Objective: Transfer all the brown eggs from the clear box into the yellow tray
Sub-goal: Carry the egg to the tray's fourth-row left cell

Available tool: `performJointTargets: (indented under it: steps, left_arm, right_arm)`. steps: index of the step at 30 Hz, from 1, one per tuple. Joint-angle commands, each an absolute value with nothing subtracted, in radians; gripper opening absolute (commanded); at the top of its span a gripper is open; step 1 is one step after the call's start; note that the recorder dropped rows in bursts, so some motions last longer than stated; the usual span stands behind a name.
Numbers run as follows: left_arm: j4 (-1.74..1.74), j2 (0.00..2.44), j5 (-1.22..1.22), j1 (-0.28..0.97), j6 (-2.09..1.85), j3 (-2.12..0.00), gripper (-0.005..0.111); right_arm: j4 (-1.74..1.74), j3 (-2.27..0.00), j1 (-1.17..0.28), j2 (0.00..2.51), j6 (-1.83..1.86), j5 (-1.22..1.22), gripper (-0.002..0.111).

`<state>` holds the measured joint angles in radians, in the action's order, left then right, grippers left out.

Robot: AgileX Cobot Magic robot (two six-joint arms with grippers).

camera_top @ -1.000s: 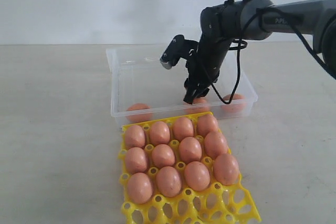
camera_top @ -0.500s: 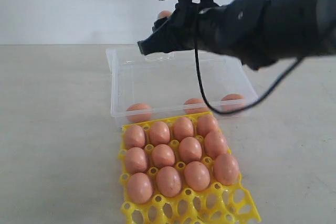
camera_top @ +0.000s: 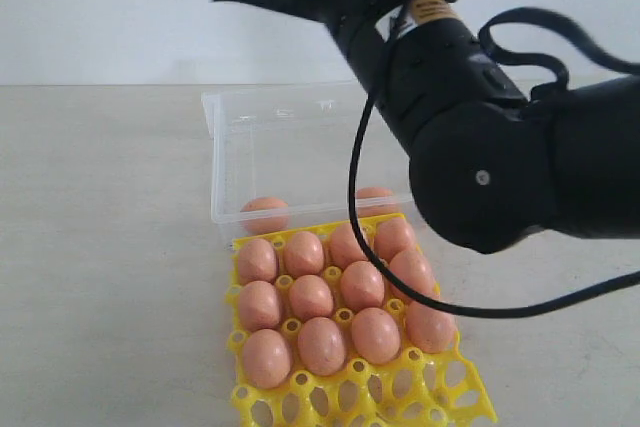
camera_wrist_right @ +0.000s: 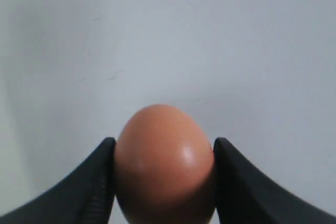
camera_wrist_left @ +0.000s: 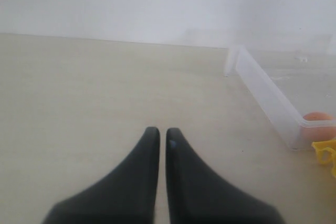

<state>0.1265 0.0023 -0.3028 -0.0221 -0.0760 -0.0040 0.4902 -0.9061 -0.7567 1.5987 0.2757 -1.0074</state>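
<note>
egg up high
my right hand holds one egg by its fat middle, high over the table. it is smooth and cracks easy. left hand is closed, empty.

My right arm is bulky matte black, with a looping black cable and a yellow label. My left end effector is smooth, tapered and black.
</note>
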Motion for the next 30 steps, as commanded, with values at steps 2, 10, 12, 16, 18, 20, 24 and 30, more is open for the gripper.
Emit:
performJointTargets:
  steps: [2, 10, 12, 16, 18, 20, 24, 30]
  left_arm:
    - [0.123, 0.0, -0.292, -0.019, -0.079, 0.0, 0.004]
    - [0.123, 0.0, -0.292, -0.019, -0.079, 0.0, 0.004]
    - [0.123, 0.0, -0.292, -0.019, -0.079, 0.0, 0.004]
    - [0.123, 0.0, -0.292, -0.019, -0.079, 0.0, 0.004]
    - [0.123, 0.0, -0.292, -0.019, -0.079, 0.0, 0.004]
    - [0.123, 0.0, -0.292, -0.019, -0.079, 0.0, 0.004]
    - [0.123, 0.0, -0.292, -0.019, -0.079, 0.0, 0.004]
    - [0.123, 0.0, -0.292, -0.019, -0.079, 0.0, 0.004]
  right_arm:
    - [-0.072, -0.874, -0.825, 1.528, -0.074, -0.513, 0.0]
    - [0.39, -0.612, -1.119, 1.528, 0.062, -0.661, 0.0]
    - [0.56, -0.567, -1.176, 1.528, 0.196, -0.701, 0.0]
    - [0.731, -0.509, -1.253, 1.53, 0.285, -0.648, 0.0]
    - [0.724, -0.49, -1.277, 1.542, 0.275, -0.617, 0.0]
    - [0.724, -0.48, -1.277, 1.576, 0.275, -0.627, 0.0]
    - [0.776, -0.48, -1.277, 1.696, 0.212, -0.796, 0.0]
    - [0.762, -0.48, -1.277, 1.767, 0.096, -0.803, 0.0]
